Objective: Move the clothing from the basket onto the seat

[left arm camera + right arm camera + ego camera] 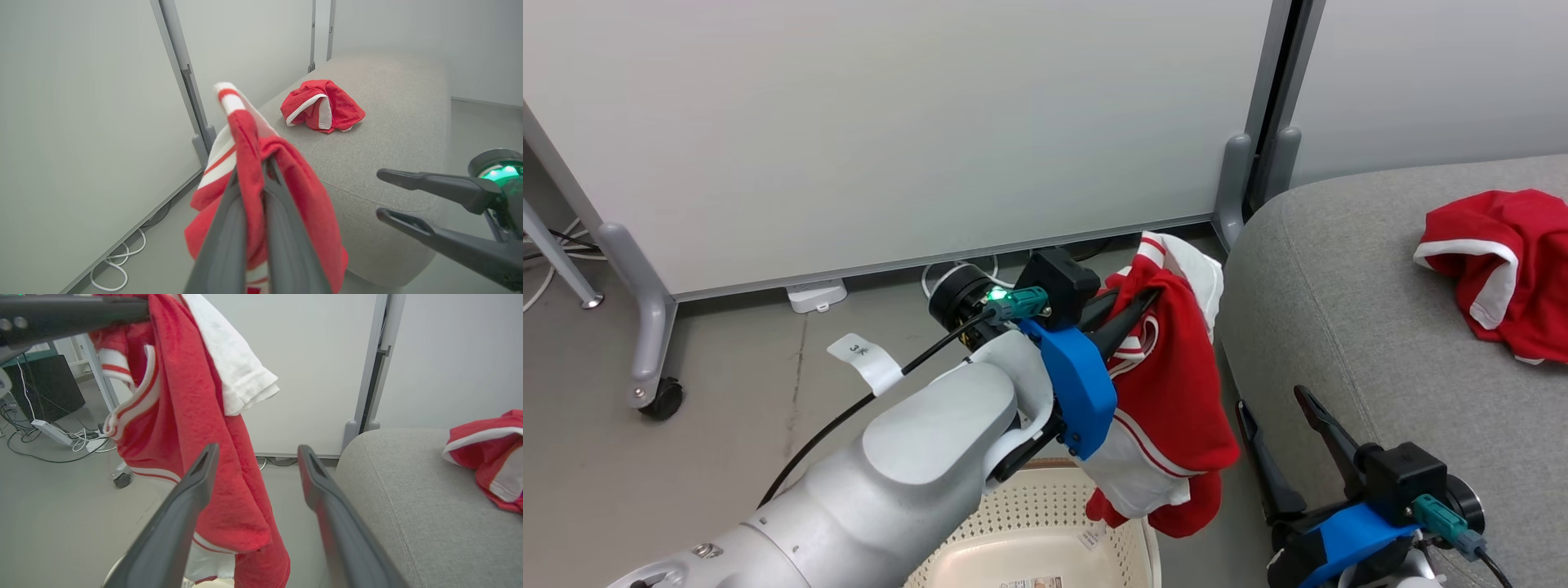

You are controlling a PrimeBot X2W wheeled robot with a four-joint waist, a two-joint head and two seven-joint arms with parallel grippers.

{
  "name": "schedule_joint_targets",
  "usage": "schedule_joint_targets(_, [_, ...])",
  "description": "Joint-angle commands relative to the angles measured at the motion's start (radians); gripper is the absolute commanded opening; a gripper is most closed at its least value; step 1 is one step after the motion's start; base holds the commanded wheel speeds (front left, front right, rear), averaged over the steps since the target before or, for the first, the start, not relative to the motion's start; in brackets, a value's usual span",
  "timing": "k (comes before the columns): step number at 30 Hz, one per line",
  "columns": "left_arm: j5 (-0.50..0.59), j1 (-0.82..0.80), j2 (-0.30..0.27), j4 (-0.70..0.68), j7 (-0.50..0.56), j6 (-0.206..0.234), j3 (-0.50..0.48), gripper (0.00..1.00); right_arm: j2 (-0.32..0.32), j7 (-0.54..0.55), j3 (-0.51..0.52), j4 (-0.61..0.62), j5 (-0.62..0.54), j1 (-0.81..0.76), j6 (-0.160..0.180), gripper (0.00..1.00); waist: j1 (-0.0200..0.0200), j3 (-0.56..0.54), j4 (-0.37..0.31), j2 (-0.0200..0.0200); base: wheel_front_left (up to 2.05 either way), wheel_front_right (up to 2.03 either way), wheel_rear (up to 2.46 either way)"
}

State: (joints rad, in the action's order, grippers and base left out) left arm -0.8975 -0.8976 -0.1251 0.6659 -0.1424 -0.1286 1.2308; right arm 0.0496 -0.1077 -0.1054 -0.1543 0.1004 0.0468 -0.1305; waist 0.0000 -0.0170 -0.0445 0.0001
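Note:
My left gripper [1145, 306] is shut on a red garment with white trim [1176, 392], which hangs in the air above the cream perforated basket [1045, 523] at the bottom edge. In the left wrist view the two fingers [229, 228] pinch the cloth [245, 134]. The grey seat [1339, 327] lies to the right, and a second red and white garment [1503, 269] rests crumpled on it, also seen from the left wrist as a heap [322, 106]. My right gripper [1272, 404] stands open beside the seat's edge, holding nothing; its fingers [196, 490] frame the hanging garment [184, 416].
A pale partition panel on a wheeled foot [658, 400] stands behind, with a grey post [1241, 188] at the seat's corner. Cables and a white power strip [817, 294] lie on the floor along the panel. Open grey floor lies to the left.

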Motion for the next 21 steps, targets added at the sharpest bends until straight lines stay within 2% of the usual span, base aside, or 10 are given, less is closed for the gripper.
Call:
schedule_joint_targets(1, [-0.002,-0.001,-0.001,0.002,-0.003,0.002,-0.001,0.00,0.002,0.001,-0.002,0.003,0.002,-0.013,0.000,1.00,0.0000,0.001,-0.001,-0.0001,0.00,0.00,0.00])
schedule_joint_targets(11, [-0.008,0.002,0.014,0.011,-0.009,0.001,0.008,0.00,0.002,0.047,-0.056,-0.018,-0.012,0.041,0.000,1.00,0.0000,0.014,-0.001,-0.0001,0.00,0.00,0.00])
schedule_joint_targets(21, [-0.010,-0.017,0.020,0.015,-0.013,0.000,0.017,0.00,0.002,0.142,-0.119,-0.144,-0.044,0.192,0.000,1.00,0.0000,0.032,0.006,-0.0001,0.00,0.00,0.00])
